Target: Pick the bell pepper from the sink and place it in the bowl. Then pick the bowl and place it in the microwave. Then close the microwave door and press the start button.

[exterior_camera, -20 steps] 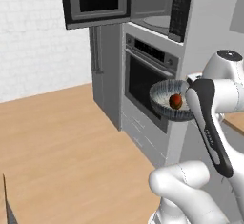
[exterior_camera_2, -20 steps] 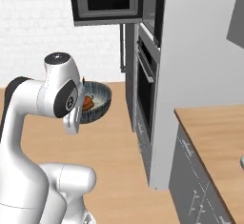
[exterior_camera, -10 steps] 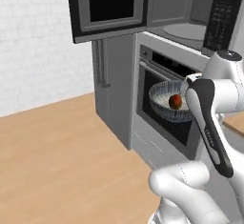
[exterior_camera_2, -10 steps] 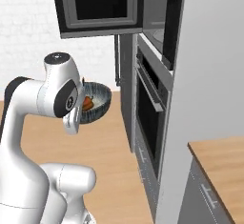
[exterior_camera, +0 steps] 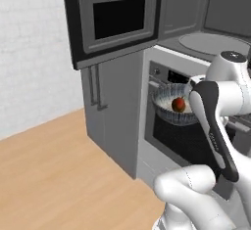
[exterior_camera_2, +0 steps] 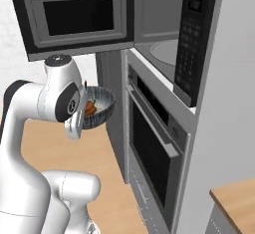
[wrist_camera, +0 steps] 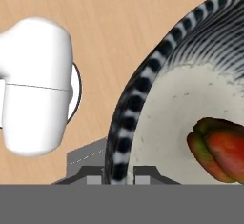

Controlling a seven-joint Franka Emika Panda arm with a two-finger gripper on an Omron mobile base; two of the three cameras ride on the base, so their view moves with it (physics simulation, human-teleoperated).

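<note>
moved: base has driven closer to the tall cabinet; whole picture shifted in both base views, microwave (exterior_camera: 196,33) and oven (exterior_camera: 196,131) now larger and nearer. Arm pose and load look unchanged against the robot's body.
meaning for task: pepper-in-bowl step done, carry to microwave under way; placing, door close and start press not yet done.
bell pepper: red-orange, lying inside the bowl (exterior_camera: 171,107), bell pepper (exterior_camera: 179,104) near the middle of the pale inside.
bowl place: held in the air in front of the oven, below the open cavity, above the wooden floor (exterior_camera: 54,170); touching no shelf.
end effector: end effector (wrist_camera: 118,174) fingers clamped on the bowl's striped rim, one tip either side of the wall.
microwave door: microwave door (exterior_camera: 115,21) swung open, standing out to the left of the cavity.
left base view adds: turntable (exterior_camera: 215,42) inside the grey cavity, cabinet handles (exterior_camera: 95,87) beside the oven.
right base view adds: keypad panel (exterior_camera_2: 191,34) at the cavity's right edge, a worktop (exterior_camera_2: 234,198) corner at lower right.
hand view adds: the rim grip itself, pepper's green patch.
next judged: bowl needs lifting to cavity height before going in; a tilt could roll the pepper.
</note>
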